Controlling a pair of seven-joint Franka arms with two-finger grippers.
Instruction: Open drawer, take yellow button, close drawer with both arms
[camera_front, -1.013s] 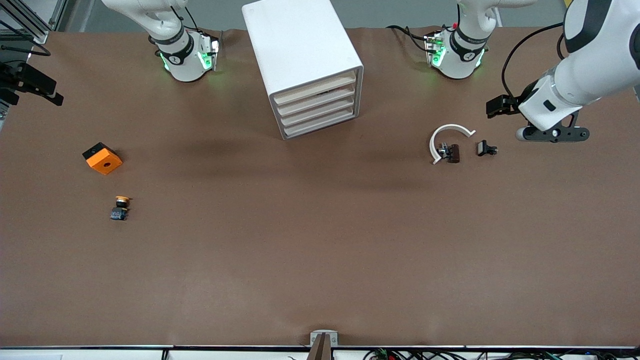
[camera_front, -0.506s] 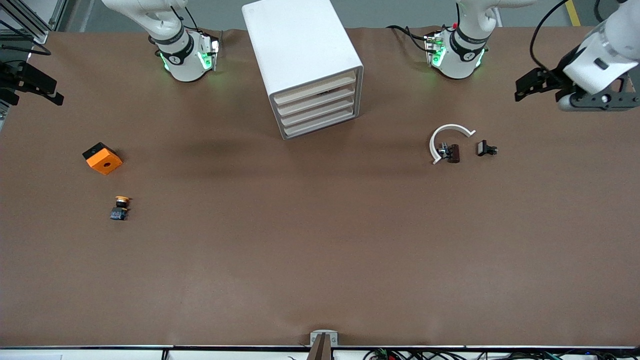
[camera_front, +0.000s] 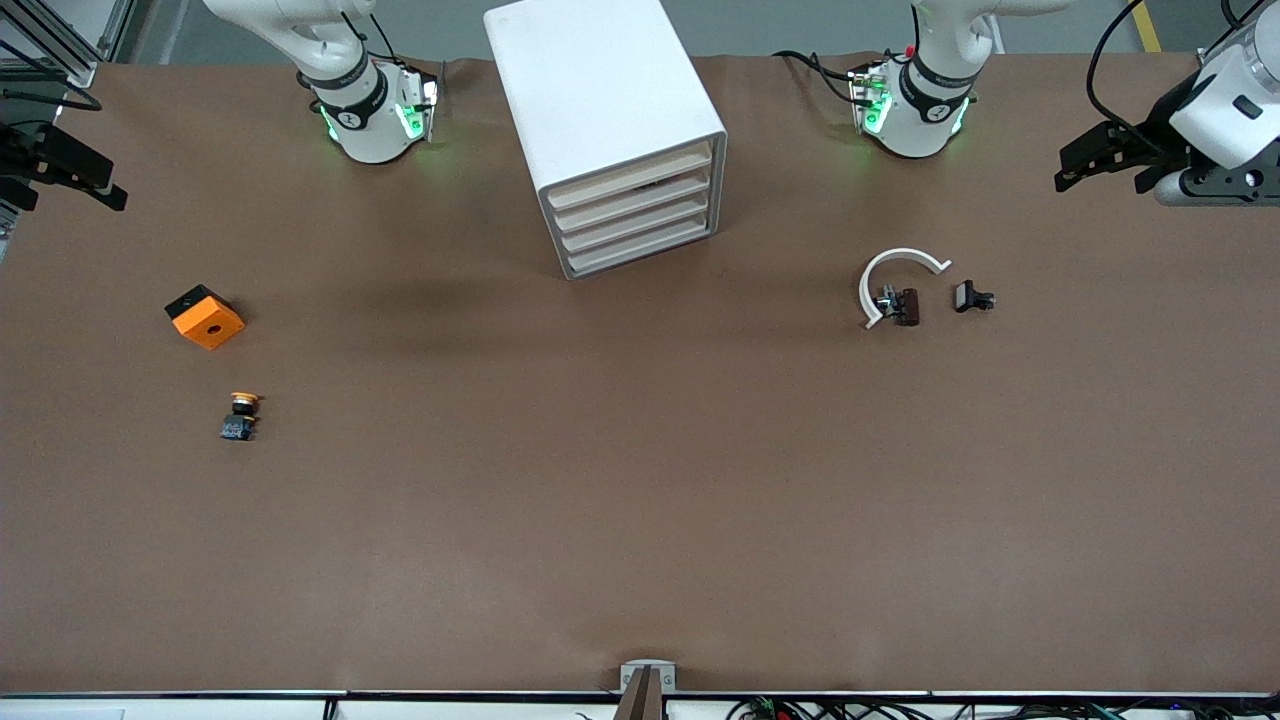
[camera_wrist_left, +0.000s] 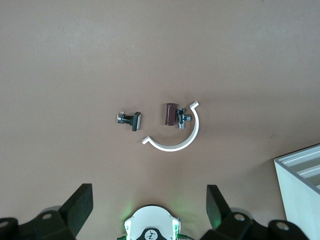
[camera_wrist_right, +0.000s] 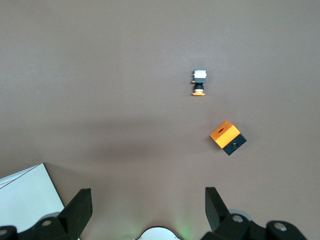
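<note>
Orange-red cap of the button (camera_front: 241, 416) points toward the robots, its long axis running toward the front camera; left gripper (camera_wrist_left: 148, 204) and right gripper (camera_wrist_right: 146, 204) gape wide, empty.

This is a robot lab or test bench, not a home. Two white arm bases (camera_front: 368, 110) (camera_front: 915, 105) with green lights are fixed along one edge of a table (camera_front: 640, 480) covered with plain brown paper. An aluminium frame (camera_front: 45, 40) stands at one corner, and loose cables (camera_front: 1000, 708) run along the table edge nearest the front camera.
</note>
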